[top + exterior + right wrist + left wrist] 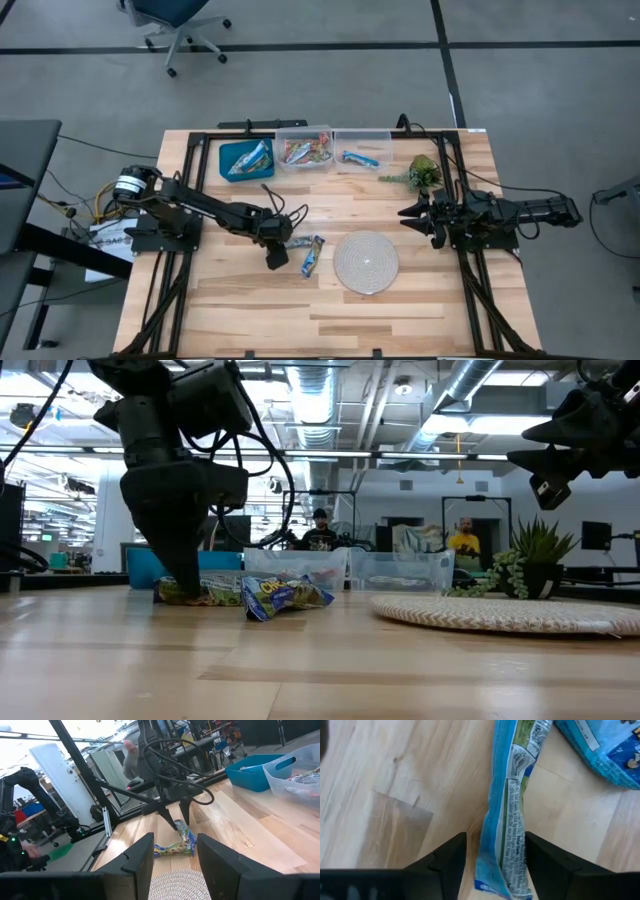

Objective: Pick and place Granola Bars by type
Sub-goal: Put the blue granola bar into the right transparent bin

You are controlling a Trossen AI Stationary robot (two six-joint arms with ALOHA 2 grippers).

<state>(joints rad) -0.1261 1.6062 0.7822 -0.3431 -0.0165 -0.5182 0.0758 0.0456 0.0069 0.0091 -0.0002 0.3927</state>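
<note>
My left gripper (274,252) (496,870) is open, low over the table and pointing down. Its fingers stand on either side of one end of a granola bar (510,815) (297,243) with a blue-edged, green-and-white printed wrapper, which lies flat on the wood. A blue-and-white bar (312,257) (615,750) lies flat just beyond it. More bars lie in the bins at the far edge. My right gripper (412,218) (175,855) is open and empty, held above the table at the right. My left gripper straddles the bar's end (502,870) from above, its fingers across the bar's width. One finger (545,865) is right at the wrapper's edge and the other stands a little off. I cannot tell whether either one touches. The bar lies flat on the table.
At the far edge stand a blue bin (245,158), a clear bin (305,150) with multicoloured bars and a clear bin (362,152) with a blue bar. A round woven mat (365,262) lies mid-table and a green plant sprig (420,172) far right. People show in the room behind.
</note>
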